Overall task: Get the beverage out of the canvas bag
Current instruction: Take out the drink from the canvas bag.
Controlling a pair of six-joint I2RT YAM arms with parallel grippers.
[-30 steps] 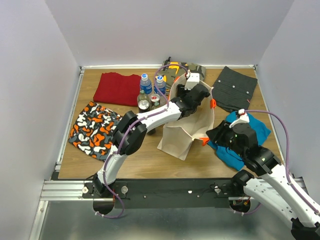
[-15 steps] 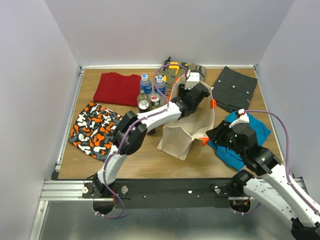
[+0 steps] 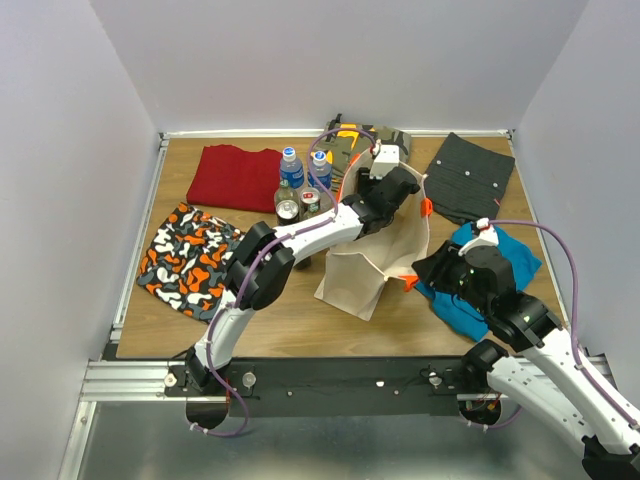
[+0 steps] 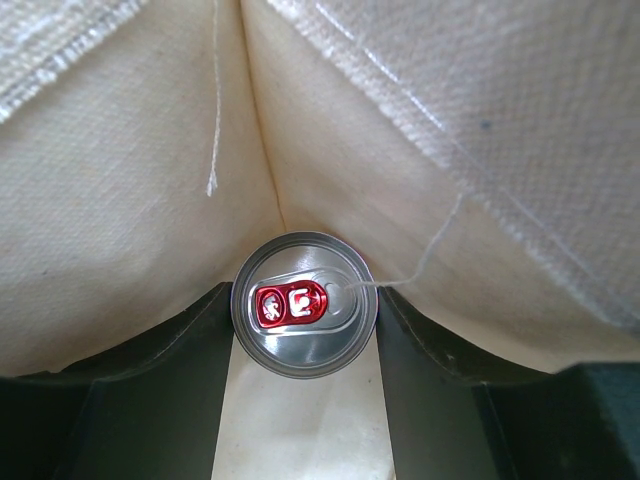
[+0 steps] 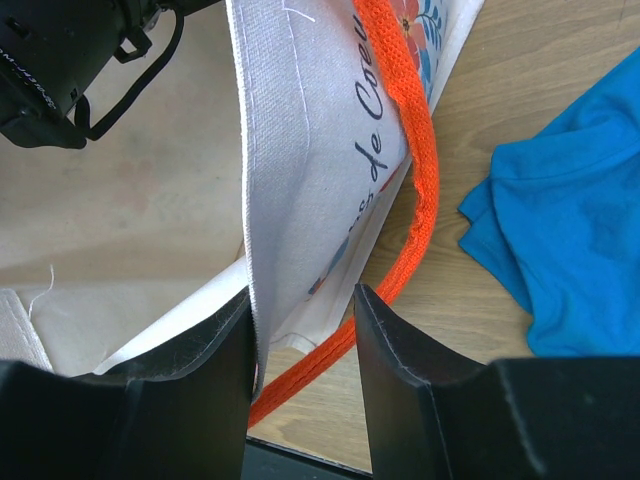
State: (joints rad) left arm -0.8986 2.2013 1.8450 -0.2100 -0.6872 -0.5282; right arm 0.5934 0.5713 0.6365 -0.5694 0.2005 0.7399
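Jaws: left gripper (image 4: pixel 305 310) clamps drink can (image 4: pixel 300 338), right gripper (image 5: pixel 302 325) part open at canvas bag (image 5: pixel 320 150) rim | risk: loose thread (image 4: pixel 425 262) across can may snag the lift

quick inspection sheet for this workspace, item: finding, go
surface: wooden table, no spill seen
job's things: bag standing mid-table, mouth open; can inside it, top unopened
clutter: red cloth, patterned cloth, camo cloth, dark cloth, blue cloth; bottles and loose cans left of the bag
grippers: left gripper inside the bag, shut on the can; right gripper part open around the bag's wall and orange handle
cables: purple cable looping off each arm, no snag seen
surroundings: pale walls on three sides; metal rail at the near edge
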